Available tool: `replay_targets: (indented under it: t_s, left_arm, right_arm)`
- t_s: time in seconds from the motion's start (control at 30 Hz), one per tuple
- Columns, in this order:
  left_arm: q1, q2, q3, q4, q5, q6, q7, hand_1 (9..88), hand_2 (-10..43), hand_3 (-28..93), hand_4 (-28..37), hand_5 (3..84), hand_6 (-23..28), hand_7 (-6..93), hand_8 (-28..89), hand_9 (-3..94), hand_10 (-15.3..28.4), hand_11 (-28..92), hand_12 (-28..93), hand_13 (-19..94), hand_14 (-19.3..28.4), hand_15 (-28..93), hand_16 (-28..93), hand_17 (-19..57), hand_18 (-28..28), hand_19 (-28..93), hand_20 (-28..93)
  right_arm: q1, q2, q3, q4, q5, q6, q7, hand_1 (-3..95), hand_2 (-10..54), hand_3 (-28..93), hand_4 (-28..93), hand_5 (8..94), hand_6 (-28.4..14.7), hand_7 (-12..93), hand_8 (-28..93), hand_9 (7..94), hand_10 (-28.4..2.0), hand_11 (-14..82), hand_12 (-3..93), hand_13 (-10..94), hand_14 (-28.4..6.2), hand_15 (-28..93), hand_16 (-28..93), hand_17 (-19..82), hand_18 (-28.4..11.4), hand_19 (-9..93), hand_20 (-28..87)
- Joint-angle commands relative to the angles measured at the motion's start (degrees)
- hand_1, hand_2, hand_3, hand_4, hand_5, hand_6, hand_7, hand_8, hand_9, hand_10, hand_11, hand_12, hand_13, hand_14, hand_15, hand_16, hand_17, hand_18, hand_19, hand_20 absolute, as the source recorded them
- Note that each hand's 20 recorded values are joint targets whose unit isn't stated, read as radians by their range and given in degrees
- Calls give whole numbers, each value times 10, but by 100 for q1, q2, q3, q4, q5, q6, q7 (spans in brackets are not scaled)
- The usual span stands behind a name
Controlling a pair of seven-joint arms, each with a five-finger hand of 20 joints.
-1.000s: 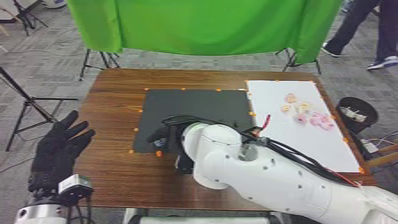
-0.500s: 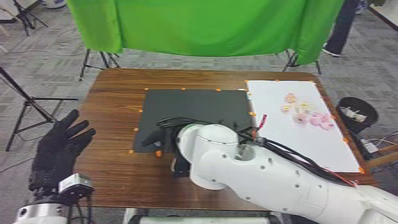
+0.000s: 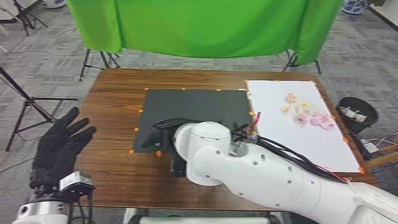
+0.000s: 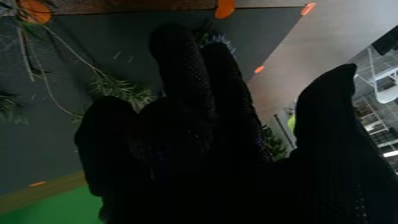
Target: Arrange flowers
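Right hand [image 3: 158, 136], thumb and fingers apart, feathery green sprigs [image 4: 123, 91] on thin stems, small bluish-purple bloom [image 4: 219, 39], dark mat [image 3: 195, 106].

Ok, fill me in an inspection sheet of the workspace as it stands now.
surface: brown table, dark mat, white sheet right of the mat
job's things: pink and yellow flowers on the sheet; green sprigs over the mat
clutter: orange markers along mat and sheet edges
robot hands: left robot hand open at the table's left edge; right robot hand over the mat
cables: black cables along the right arm
surroundings: green cloth behind; black bin at right
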Motion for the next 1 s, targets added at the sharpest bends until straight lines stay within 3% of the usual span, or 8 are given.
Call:
replay_targets:
  t_s: [0.03,0.43,0.47,0.57,0.6,0.63,0.8,1.0]
  left_arm:
    - [-25,-3,37,13,27,-63,-22,286,93,607,-227,354,94,107,-79,302,180,260,123,194,242,547,-97,-116,194,421,123]
    - [-94,-23,102,17,80,-84,-94,283,90,616,-231,356,91,108,-81,303,179,262,119,193,241,548,-101,-114,192,419,126]
    - [-110,-45,84,20,131,-98,-150,283,89,617,-231,356,91,109,-81,303,179,262,119,193,241,549,-101,-114,192,419,126]
    - [-161,-21,116,41,103,-103,-106,282,88,619,-233,356,90,110,-82,303,179,263,118,193,240,548,-102,-114,191,417,126]
    - [-140,-54,100,29,135,-102,-167,281,87,620,-234,356,89,110,-82,303,179,262,118,193,240,549,-103,-113,190,416,125]
    - [-111,-21,116,21,92,-64,-97,282,87,620,-235,357,90,111,-83,304,178,262,117,192,240,549,-103,-113,189,416,126]
    - [117,-70,19,-22,54,-47,-48,276,81,635,-241,360,88,113,-84,304,176,266,115,189,234,549,-108,-113,186,411,126]
    - [293,-57,-49,-67,7,17,74,274,79,642,-246,362,87,112,-85,303,174,265,110,186,231,548,-111,-112,185,407,130]
  right_arm:
    - [154,-150,-75,4,-92,-67,-35,146,176,612,-198,612,-52,103,-97,784,-201,406,212,842,-74,785,155,633,-205,932,492]
    - [178,-301,-101,106,-62,-133,-11,147,177,625,-199,543,-40,104,-102,787,-200,442,216,844,-73,785,157,635,-205,932,495]
    - [184,-299,-120,115,-94,-101,-5,148,178,625,-199,539,-39,105,-103,788,-199,444,216,844,-73,785,157,635,-205,932,495]
    - [224,-296,-139,171,-71,-77,4,148,178,626,-201,534,-39,107,-105,788,-199,446,215,844,-72,785,157,635,-204,932,494]
    - [166,-302,-85,172,-86,-128,9,149,178,627,-201,521,-37,107,-105,788,-199,447,216,845,-72,785,157,636,-204,932,494]
    - [184,-258,-109,132,-64,-17,-32,150,178,627,-201,511,-36,107,-106,788,-199,447,216,845,-72,785,157,636,-204,932,494]
    - [245,51,-180,-369,-436,561,-517,156,175,641,-200,514,-34,119,-108,783,-198,448,215,841,-74,783,159,631,-206,932,494]
    - [449,280,-167,-702,-604,797,-713,158,169,656,-199,523,-36,122,-109,784,-194,442,209,834,-78,775,157,623,-206,932,477]
